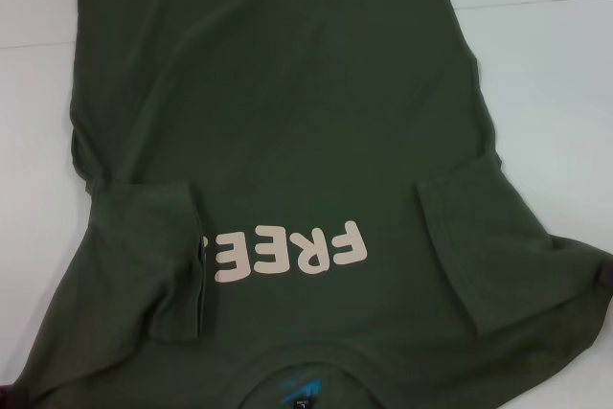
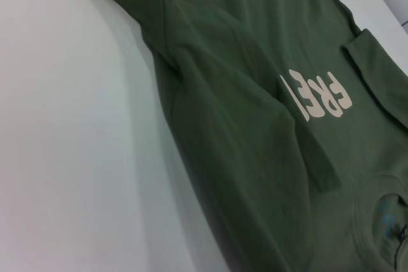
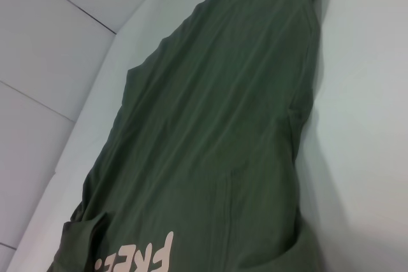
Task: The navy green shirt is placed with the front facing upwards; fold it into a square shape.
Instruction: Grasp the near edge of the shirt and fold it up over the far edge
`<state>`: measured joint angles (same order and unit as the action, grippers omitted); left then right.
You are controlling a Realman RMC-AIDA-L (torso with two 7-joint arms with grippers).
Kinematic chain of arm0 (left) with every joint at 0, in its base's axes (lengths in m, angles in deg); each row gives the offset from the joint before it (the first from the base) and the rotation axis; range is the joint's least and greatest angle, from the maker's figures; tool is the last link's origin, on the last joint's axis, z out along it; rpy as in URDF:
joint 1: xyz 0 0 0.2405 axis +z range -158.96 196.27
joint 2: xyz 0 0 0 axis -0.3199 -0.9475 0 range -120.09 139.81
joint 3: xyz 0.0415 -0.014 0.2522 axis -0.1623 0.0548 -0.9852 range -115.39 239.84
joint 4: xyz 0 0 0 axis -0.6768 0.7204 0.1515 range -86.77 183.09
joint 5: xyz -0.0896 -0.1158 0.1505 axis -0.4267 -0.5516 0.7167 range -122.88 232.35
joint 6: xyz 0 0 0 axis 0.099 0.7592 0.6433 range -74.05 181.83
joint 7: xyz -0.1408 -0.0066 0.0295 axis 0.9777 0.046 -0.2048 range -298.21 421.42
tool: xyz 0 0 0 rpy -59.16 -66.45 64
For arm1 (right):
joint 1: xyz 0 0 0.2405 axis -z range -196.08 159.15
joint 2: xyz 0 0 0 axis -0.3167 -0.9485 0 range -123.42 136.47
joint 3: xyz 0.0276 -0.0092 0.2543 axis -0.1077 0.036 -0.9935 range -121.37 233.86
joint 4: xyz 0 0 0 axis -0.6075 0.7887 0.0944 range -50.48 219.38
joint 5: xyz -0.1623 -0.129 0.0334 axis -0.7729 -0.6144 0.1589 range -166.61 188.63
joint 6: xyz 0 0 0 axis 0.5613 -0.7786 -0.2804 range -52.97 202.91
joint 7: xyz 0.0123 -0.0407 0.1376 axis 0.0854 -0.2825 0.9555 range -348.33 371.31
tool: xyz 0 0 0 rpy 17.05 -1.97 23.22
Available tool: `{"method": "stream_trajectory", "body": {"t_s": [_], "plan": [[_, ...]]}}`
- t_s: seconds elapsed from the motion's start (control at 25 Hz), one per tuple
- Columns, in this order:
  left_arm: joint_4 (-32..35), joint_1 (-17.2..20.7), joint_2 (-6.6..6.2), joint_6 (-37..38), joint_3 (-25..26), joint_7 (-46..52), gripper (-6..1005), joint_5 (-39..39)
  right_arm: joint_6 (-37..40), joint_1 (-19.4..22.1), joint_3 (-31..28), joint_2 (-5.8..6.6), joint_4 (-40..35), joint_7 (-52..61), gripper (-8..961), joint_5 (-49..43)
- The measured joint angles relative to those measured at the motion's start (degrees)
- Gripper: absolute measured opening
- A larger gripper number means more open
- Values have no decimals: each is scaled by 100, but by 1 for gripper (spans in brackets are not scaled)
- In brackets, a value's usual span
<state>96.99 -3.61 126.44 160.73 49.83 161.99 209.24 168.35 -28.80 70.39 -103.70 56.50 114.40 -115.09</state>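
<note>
The navy green shirt (image 1: 287,102) lies spread front up on the white table (image 1: 546,74), collar and blue logo (image 1: 302,392) nearest me, hem at the far side. Pale "FREE" letters (image 1: 306,251) read upside down. Both short sleeves are folded inward over the body, the left sleeve (image 1: 144,256) covering part of the last letter, the right sleeve (image 1: 479,237) lying beside the print. A dark bit of my left gripper (image 1: 8,396) shows at the shirt's near left corner, and a dark bit of my right gripper (image 1: 605,271) at its near right edge. The shirt (image 2: 255,125) (image 3: 210,144) fills part of both wrist views.
Bare white tabletop (image 2: 70,132) runs along the shirt's left side and also along its right side (image 3: 363,132). Thin seams cross the table at the back (image 1: 536,2). White panels (image 3: 51,49) stand beyond the far end.
</note>
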Motion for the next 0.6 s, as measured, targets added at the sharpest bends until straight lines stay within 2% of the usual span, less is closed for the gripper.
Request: {"method": "stream_trajectory", "body": {"t_s": [0.6], "plan": [[1, -6, -4, 29, 1, -2, 28, -2, 6, -47, -53, 11, 1, -8, 12, 1]]}}
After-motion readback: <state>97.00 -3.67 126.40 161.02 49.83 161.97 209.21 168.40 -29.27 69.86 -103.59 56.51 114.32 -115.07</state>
